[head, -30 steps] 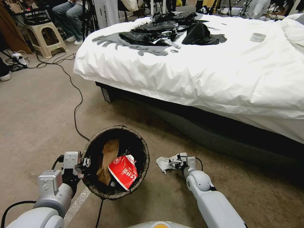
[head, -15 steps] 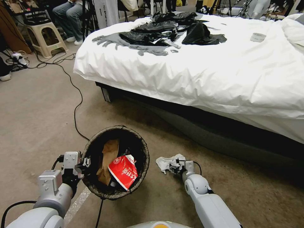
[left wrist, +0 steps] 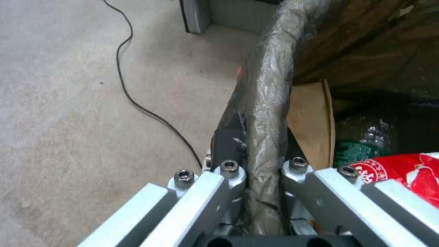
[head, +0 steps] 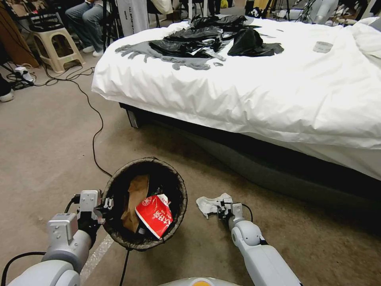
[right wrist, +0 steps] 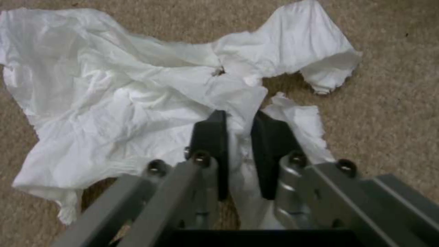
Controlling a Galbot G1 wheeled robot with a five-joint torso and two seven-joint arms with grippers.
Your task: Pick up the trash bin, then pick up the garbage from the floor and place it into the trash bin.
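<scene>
Left pincer (head: 106, 204): clamped on the bin (head: 178, 214) rim, unmoved. Bin: held beside the tissue, cartons inside. Tissue (head: 209, 204): on the floor, now pinched by the right pincer (head: 220, 206), lowered and pressed together since a second ago; lift judged imminent.

head view: high, looking forward and down over floor and bed (head: 254, 91)
left wrist view: close on trash bin (left wrist: 267, 89) rim
right wrist view: close over tissue (right wrist: 137, 99); shared with head

crumpled paper tissue (right wrist: 137, 99), glossy bag-lined bin (left wrist: 270, 85)
</scene>
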